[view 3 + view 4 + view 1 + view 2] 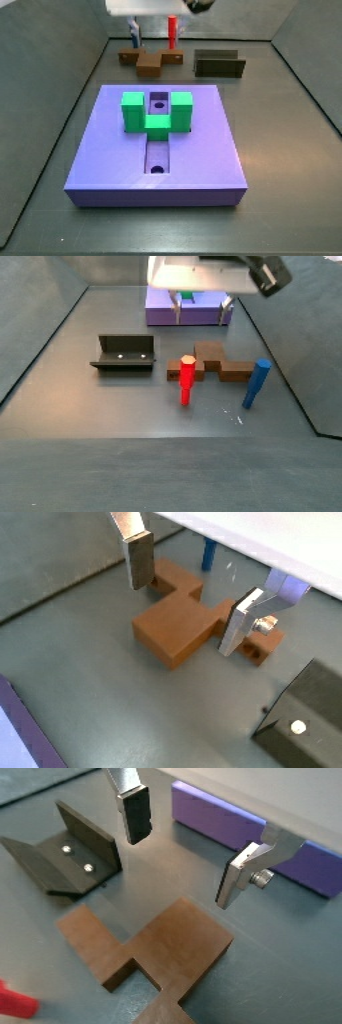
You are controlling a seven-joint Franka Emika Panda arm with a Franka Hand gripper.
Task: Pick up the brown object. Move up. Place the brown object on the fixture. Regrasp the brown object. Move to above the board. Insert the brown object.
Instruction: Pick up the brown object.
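Tool (181, 853) open, silver plate fingers (243, 873) spread above brown object (158, 954), not touching. Blocky matte wood-coloured piece on grey floor; dark angular fixture (64, 853) nearby.

brown object (178, 624), purple board (156, 150), dark grey fixture (126, 353)

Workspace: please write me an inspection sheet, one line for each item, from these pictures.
Surface: grey floor, no spills seen.
Job's things: brown object lies flat on the floor, not gripped; fixture stands beside it, empty; board carries a green block.
Clutter: red peg and blue peg stand upright near the brown object.
Grippers: gripper open, above the brown object, fingers holding nothing.
Cables: nothing seen.
Surroundings: dark walls around the floor.
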